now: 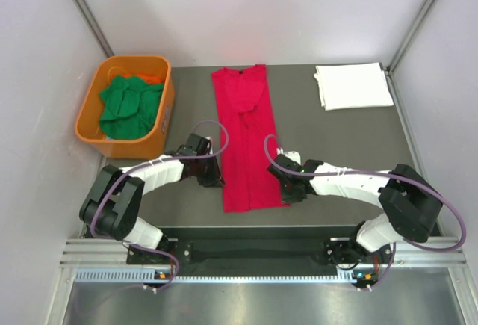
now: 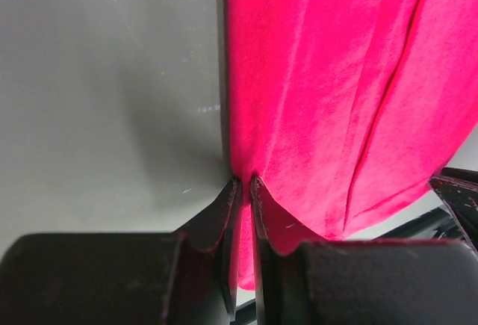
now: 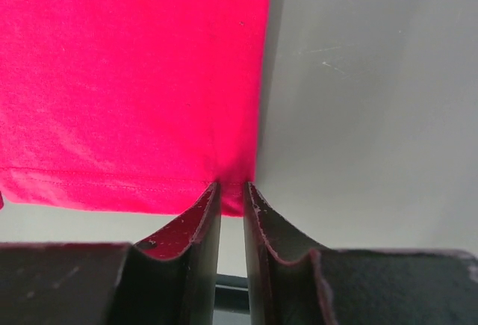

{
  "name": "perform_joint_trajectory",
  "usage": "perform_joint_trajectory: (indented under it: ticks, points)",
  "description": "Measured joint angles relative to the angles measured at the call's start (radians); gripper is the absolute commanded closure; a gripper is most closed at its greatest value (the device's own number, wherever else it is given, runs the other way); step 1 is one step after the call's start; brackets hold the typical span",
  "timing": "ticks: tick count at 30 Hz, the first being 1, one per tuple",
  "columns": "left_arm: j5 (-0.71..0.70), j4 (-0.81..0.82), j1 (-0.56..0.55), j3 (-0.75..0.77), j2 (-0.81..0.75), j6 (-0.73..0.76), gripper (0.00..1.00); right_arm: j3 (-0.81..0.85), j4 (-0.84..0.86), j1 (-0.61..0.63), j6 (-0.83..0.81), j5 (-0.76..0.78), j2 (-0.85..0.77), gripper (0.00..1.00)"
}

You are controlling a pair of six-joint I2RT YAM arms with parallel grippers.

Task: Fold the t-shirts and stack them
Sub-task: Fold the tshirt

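Observation:
A bright red t-shirt (image 1: 246, 138) lies as a long narrow strip down the middle of the table, collar at the far end. My left gripper (image 1: 214, 177) is at the strip's left edge near the hem. The left wrist view shows that gripper (image 2: 245, 181) shut, with red t-shirt cloth (image 2: 336, 78) pinched between the jaws. My right gripper (image 1: 288, 189) is at the near right corner. In the right wrist view that gripper (image 3: 231, 185) is shut on the hem corner of the red t-shirt (image 3: 134, 78). A folded white t-shirt (image 1: 352, 86) rests at the far right.
An orange tub (image 1: 166, 112) at the far left holds crumpled green t-shirts (image 1: 131, 104). Grey walls enclose the table on the left, back and right. Both arm bases are bolted to the rail at the near edge.

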Motion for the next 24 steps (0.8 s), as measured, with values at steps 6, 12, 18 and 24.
perform_joint_trajectory:
  ticks: [6, 12, 18, 24]
  points:
    - [0.016, 0.023, -0.002, 0.001, 0.013, -0.010, 0.99, -0.004, 0.006, 0.000, 0.006, 0.007, 0.000, 0.90]
    - [0.014, 0.027, -0.006, 0.001, 0.016, -0.023, 1.00, -0.011, 0.006, 0.000, 0.024, 0.018, -0.011, 1.00]
    - [0.002, 0.025, -0.008, 0.002, 0.016, -0.027, 1.00, -0.053, 0.040, 0.000, 0.043, 0.024, -0.055, 1.00]
    - [-0.022, 0.018, -0.014, 0.004, 0.010, -0.027, 1.00, -0.137, 0.108, -0.002, 0.060, 0.021, -0.140, 1.00]
